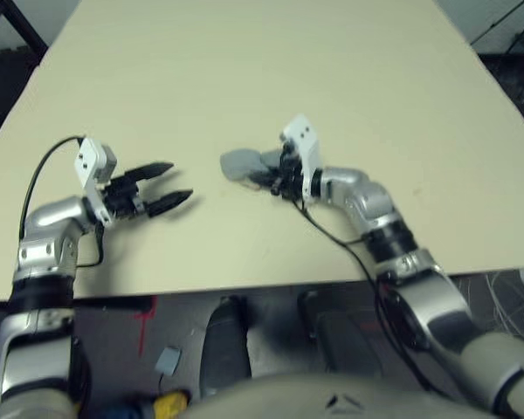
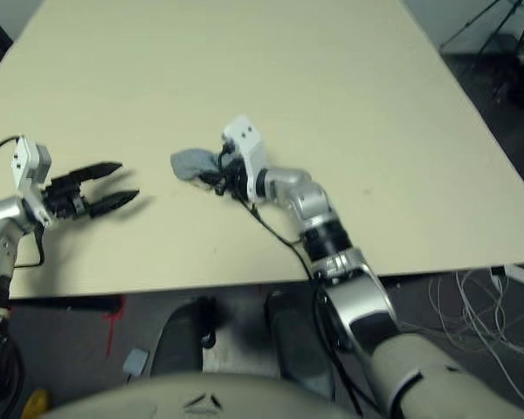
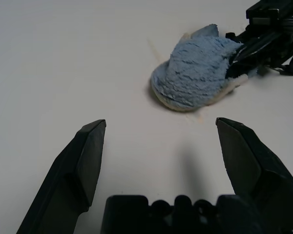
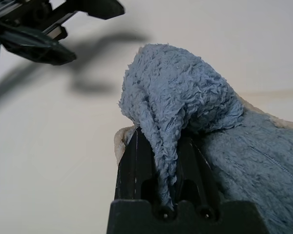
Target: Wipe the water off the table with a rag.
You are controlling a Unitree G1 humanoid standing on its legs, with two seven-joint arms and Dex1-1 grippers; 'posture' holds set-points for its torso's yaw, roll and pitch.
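Note:
The light blue-grey rag (image 1: pixel 243 162) lies bunched on the cream table (image 1: pixel 244 61), near the middle and toward the front. My right gripper (image 1: pixel 276 173) is shut on the rag's near end, and the cloth folds over both fingers (image 4: pixel 136 156) in the right wrist view. My left gripper (image 1: pixel 180 182) hovers open to the left of the rag (image 3: pixel 195 73), pointing at it, with a bare gap of table between. A faint amber streak (image 3: pixel 151 48) of water runs beside the rag. Tiny dark specks (image 1: pixel 417 193) lie right of my right forearm; I cannot tell whether they are water.
The table's front edge (image 1: pixel 244 288) runs just under both forearms. Past it is dark floor with small items (image 1: pixel 168 360) and cables (image 2: pixel 472 288). The far half of the table is bare. A tripod leg (image 1: pixel 506 22) stands beyond the right edge.

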